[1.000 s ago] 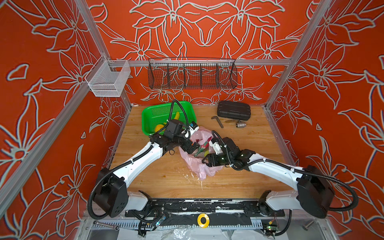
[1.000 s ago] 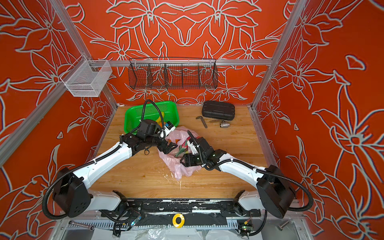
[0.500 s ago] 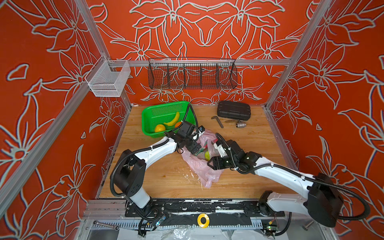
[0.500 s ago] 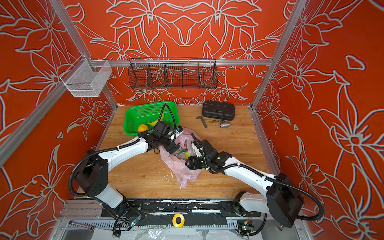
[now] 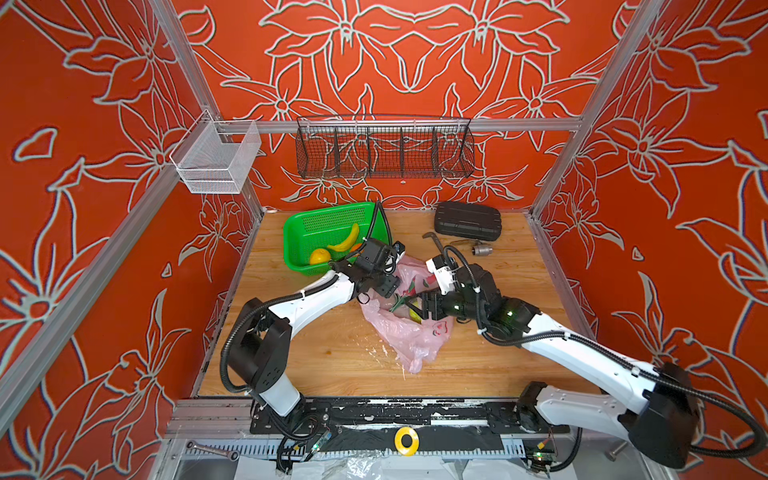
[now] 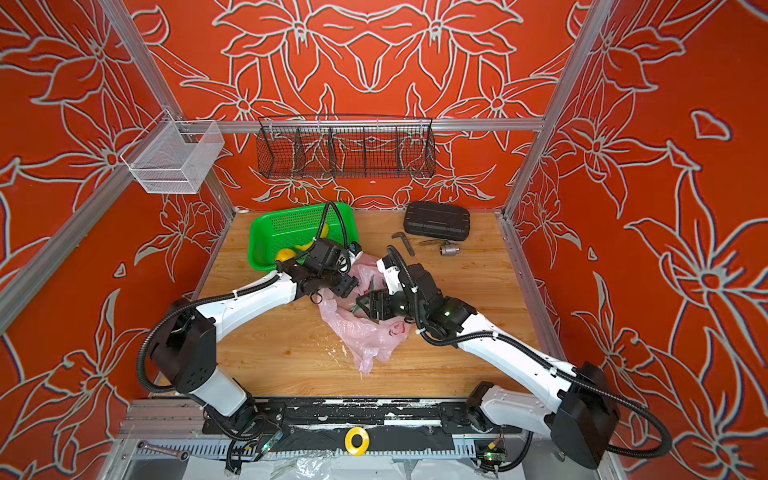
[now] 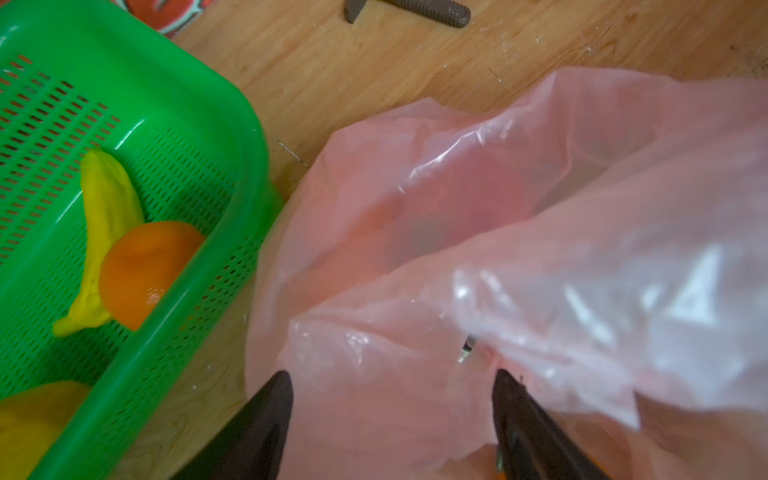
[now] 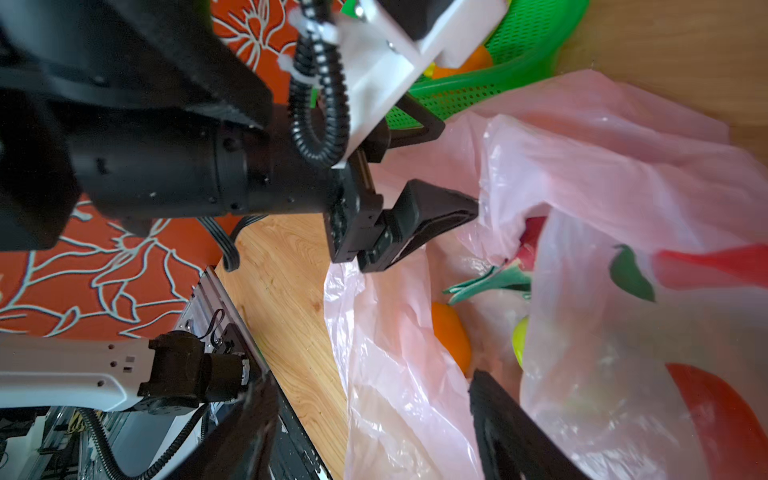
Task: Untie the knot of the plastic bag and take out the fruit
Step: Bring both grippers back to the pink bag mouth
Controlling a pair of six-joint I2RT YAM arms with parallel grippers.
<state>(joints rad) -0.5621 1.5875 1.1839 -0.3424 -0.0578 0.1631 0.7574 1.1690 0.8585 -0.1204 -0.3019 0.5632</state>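
Observation:
The pink plastic bag [image 5: 411, 336] [image 6: 365, 332] lies crumpled mid-table with its mouth gaping; the knot is out of view. Inside it I see fruit: an orange [image 8: 451, 336], a yellow-green one [image 8: 521, 345] [image 5: 414, 315] and a pink-red dragon fruit with green leaves [image 8: 498, 278]. My left gripper [image 5: 388, 286] [image 7: 390, 378] is open at the bag's far-left edge, with loose pink plastic between its fingers. My right gripper [image 5: 419, 305] [image 8: 368, 386] is open at the mouth, straddling the bag's wall.
A green basket [image 5: 299, 249] [image 7: 245, 174] beside the bag holds a yellow banana [image 7: 108, 216] and an orange [image 7: 141, 270]. A black case [image 5: 467, 221], a hex key [image 5: 432, 241] and a metal socket [image 5: 482, 250] lie at the back right. Wire baskets [image 5: 384, 149] hang on the wall.
My left arm's elbow has moved to the right while its gripper stays at the bag's edge, jaws a little narrower. The right gripper has barely shifted at the bag's mouth.

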